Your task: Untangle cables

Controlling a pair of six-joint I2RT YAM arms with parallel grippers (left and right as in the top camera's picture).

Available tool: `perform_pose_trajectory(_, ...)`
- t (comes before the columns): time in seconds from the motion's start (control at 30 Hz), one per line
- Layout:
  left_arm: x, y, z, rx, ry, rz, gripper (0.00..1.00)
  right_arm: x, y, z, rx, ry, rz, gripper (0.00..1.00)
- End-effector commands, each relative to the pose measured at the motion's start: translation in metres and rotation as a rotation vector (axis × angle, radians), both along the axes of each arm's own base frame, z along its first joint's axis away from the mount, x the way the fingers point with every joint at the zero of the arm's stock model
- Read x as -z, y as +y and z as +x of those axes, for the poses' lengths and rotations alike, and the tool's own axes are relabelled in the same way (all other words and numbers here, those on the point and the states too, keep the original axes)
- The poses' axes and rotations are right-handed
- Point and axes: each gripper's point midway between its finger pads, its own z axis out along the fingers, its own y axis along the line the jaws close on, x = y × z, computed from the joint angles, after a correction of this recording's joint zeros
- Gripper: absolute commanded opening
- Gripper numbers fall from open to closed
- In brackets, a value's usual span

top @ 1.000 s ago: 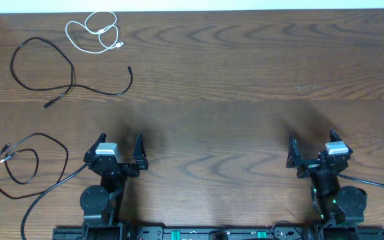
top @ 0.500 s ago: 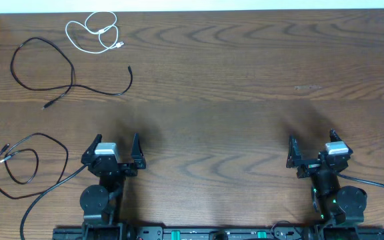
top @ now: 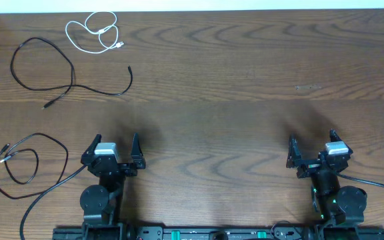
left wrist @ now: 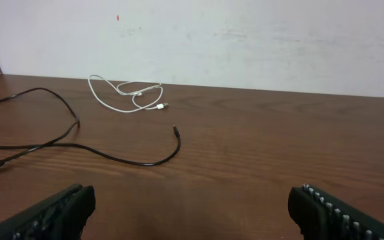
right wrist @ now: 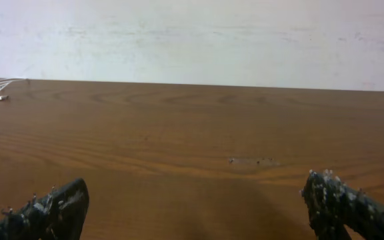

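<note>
A short white cable point(top: 92, 32) lies coiled at the far left of the table; it also shows in the left wrist view point(left wrist: 127, 94). A long black cable point(top: 69, 67) loops below it, apart from it, and shows in the left wrist view point(left wrist: 122, 159). A second black cable point(top: 19, 160) lies coiled at the left front edge. The three lie separate. My left gripper point(top: 116, 145) point(left wrist: 192, 207) is open and empty at the front left. My right gripper point(top: 310, 141) point(right wrist: 195, 207) is open and empty at the front right.
A thick black arm cable point(top: 45, 193) curves from the left arm's wrist past the second black cable. Another arm cable point(top: 379, 187) runs off the right wrist. A white wall point(left wrist: 245, 33) bounds the table's far edge point(top: 192, 9).
The left gripper has shifted slightly to the left. The cables and the right arm have not moved.
</note>
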Motion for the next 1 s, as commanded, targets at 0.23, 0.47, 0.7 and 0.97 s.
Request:
perform_pose_trajectory(0.23,0.0167,0.0015,-0.001,-0.011,0.05,0.0,0.98,0.001,-0.0003,-0.0001,0.003,-0.002,-0.012,0.99)
perform_pose_trajectory(0.47,0.0158,-0.0004,-0.0008,0.0,0.047,-0.001,0.98,0.001,-0.0003,-0.0001,0.003,-0.002,-0.012,0.99)
perform_pose_trajectory(0.7,0.0159,-0.0004,-0.0008,0.0,0.047,-0.001,0.98,0.001,-0.0003,-0.0001,0.003,-0.002,-0.012,0.99)
perform_pose_trajectory(0.97,0.0159,-0.0004,-0.0008,0.0,0.047,-0.002,0.98,0.001,-0.0003,-0.0001,0.003,-0.002,-0.012,0.99)
